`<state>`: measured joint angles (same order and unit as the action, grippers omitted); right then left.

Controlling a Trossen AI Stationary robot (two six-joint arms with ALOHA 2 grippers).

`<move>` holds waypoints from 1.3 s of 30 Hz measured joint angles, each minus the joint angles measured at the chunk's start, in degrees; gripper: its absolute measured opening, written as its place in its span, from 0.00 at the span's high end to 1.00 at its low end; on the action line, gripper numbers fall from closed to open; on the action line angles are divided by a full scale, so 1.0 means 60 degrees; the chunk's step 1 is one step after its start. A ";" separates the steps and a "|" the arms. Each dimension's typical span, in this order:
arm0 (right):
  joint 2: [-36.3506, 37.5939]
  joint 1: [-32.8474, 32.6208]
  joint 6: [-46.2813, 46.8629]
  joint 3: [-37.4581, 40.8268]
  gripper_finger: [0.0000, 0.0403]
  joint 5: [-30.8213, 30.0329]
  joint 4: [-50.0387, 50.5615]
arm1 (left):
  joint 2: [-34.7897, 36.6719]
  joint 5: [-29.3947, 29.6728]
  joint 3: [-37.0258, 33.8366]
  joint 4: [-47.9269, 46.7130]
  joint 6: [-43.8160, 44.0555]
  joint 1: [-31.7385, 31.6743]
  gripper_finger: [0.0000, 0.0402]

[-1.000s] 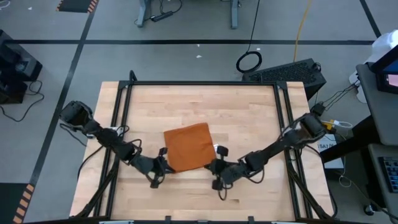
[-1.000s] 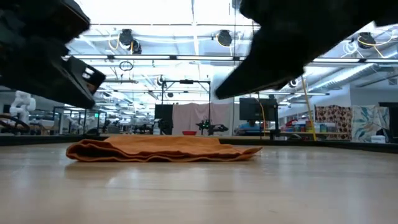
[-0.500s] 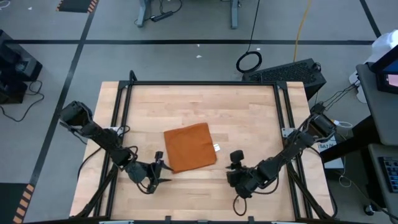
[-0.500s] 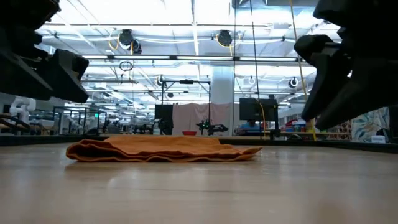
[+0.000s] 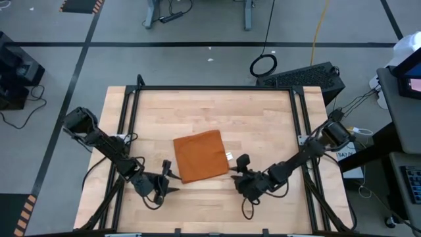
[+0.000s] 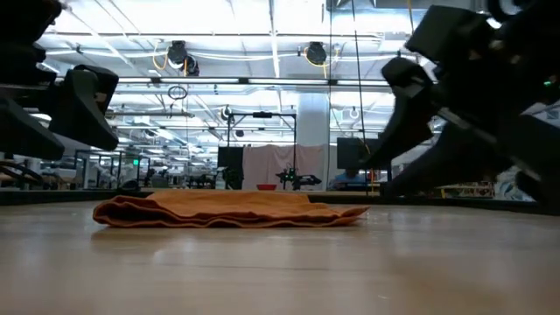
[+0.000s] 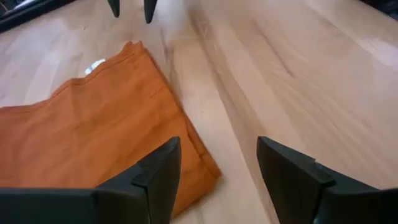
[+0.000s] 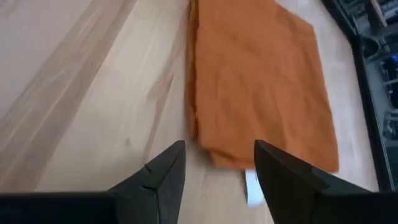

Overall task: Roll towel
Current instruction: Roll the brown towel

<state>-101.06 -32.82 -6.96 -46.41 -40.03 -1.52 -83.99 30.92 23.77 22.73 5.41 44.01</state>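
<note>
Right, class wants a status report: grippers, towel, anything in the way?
Left gripper open, empty, off the towel's corner. Right gripper open, empty, beside the tag edge. Towel folded flat, unrolled. Nothing in the way.

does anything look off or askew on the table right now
Nothing is spilled or damaged. The towel lies folded flat, not rolled, turned slightly askew to the table edges, its white tag poking out. The left gripper and right gripper sit open at its near corners, holding nothing.
</note>
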 joint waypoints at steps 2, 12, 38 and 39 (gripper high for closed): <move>-0.0064 0.0171 -0.0293 -0.0004 0.55 0.0338 -0.0223 | 0.0000 -0.0029 0.0000 -0.0219 0.0007 0.0003 0.46; -0.0645 0.0790 -0.0793 0.0000 0.54 0.1205 -0.0910 | -0.0004 -0.0071 0.0007 -0.0576 -0.0760 0.0002 0.46; -0.0637 0.1757 -0.0086 -0.0004 0.56 0.3253 -0.1259 | -0.1993 -0.0216 0.0018 0.1209 -0.1213 -0.0624 0.49; -0.0637 0.1794 0.0042 -0.0004 0.57 0.3299 -0.1256 | -0.1993 -0.0216 0.0018 0.1207 -0.1213 -0.0671 0.50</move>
<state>-104.88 -22.05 -6.72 -46.44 -20.24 -9.06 -95.94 29.63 23.88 29.97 -1.87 39.99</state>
